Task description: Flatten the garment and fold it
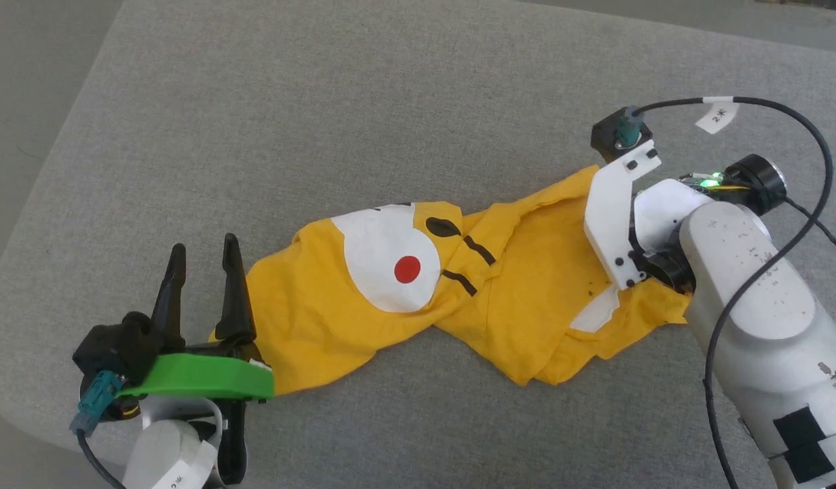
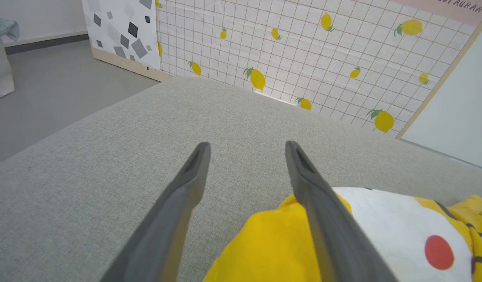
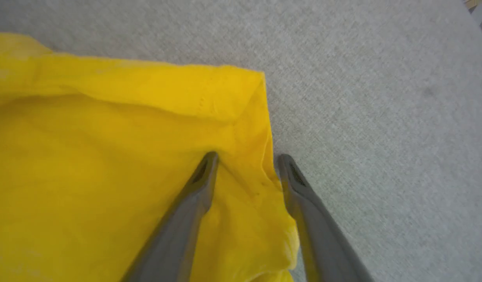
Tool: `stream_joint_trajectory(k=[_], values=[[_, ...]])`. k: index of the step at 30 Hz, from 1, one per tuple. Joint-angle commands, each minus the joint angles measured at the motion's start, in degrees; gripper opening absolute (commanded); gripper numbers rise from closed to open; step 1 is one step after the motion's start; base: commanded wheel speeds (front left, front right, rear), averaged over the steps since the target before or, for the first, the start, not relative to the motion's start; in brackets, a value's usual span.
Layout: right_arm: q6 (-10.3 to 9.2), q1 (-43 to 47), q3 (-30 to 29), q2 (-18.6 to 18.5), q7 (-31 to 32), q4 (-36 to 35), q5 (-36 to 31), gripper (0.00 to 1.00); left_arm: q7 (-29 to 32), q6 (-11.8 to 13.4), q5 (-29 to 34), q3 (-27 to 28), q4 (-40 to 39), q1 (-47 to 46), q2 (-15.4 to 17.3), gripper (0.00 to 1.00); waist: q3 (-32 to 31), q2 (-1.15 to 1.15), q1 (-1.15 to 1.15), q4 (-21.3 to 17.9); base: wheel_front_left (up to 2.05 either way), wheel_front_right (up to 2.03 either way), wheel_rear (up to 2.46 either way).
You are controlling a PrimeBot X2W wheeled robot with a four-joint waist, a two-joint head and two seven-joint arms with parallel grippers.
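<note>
The garment (image 1: pixel 309 305) is a yellow T-shirt lying twisted across the grey cushion (image 1: pixel 322 122), its white patch with a red dot facing up. My left gripper (image 1: pixel 204 248) stands open at the shirt's left end, and its right finger (image 2: pixel 323 211) lies over the cloth's edge (image 2: pixel 264 243). At the shirt's right end my right wrist (image 1: pixel 611 217) hangs over the cloth and hides its fingers. In the right wrist view my right gripper (image 3: pixel 248 156) is open astride a corner hem of the garment (image 3: pixel 88 156), one finger on the cloth and the other on the cushion beside it.
The cushion's left edge (image 1: pixel 64 156) drops to a grey floor. A black cable (image 1: pixel 818 156) loops off my right arm. Beyond the cushion stand a lemon-printed panel (image 2: pixel 303 51) and a white bag (image 2: pixel 0 66) on the floor.
</note>
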Motion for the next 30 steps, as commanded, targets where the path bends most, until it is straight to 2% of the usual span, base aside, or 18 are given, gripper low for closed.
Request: stream_joint_trajectory(k=[1,7,12,16,21,27,30], values=[[-0.05,1.31,0.39,0.11,-0.98,0.99,1.04,0.00,-0.20,-0.45,0.35,0.28,0.38,-0.72,-0.29,1.00,-1.10,0.00,0.00,-0.67,0.00,0.00,0.00],[-0.05,1.27,-2.83,1.59,-9.51,-3.25,6.65,0.00,-0.20,-0.53,0.31,1.77,1.31,0.54,-0.41,1.00,-5.98,0.00,0.00,-2.80,0.00,0.00,0.00],[-0.05,3.89,-1.32,2.44,-11.33,-10.93,14.11,0.00,-0.20,-0.26,1.50,2.84,1.74,2.40,-0.28,1.00,-10.54,0.00,0.00,-4.82,0.00,0.00,0.00],[-0.05,9.65,4.31,1.71,-7.42,-18.82,22.29,0.00,-0.20,0.33,1.72,4.03,1.16,4.16,-0.09,1.00,-13.44,0.00,0.00,-6.01,0.00,0.00,0.00],[-0.05,19.90,13.51,-1.49,0.70,-27.75,31.60,0.00,-0.20,0.63,1.63,4.26,0.42,5.66,-0.06,1.00,-14.88,0.00,0.00,-6.30,0.00,0.00,0.00],[-0.05,29.70,21.14,-5.42,7.81,-30.19,36.16,0.00,0.28,0.89,0.83,3.91,0.29,6.40,-0.11,1.00,-15.03,0.00,0.00,-5.78,0.00,0.00,0.00],[-0.05,31.63,21.76,-6.20,8.12,-30.26,36.58,0.00,0.54,0.98,0.52,3.70,0.31,6.44,-0.12,1.00,-14.89,0.00,0.00,-5.49,0.00,0.00,0.00]])
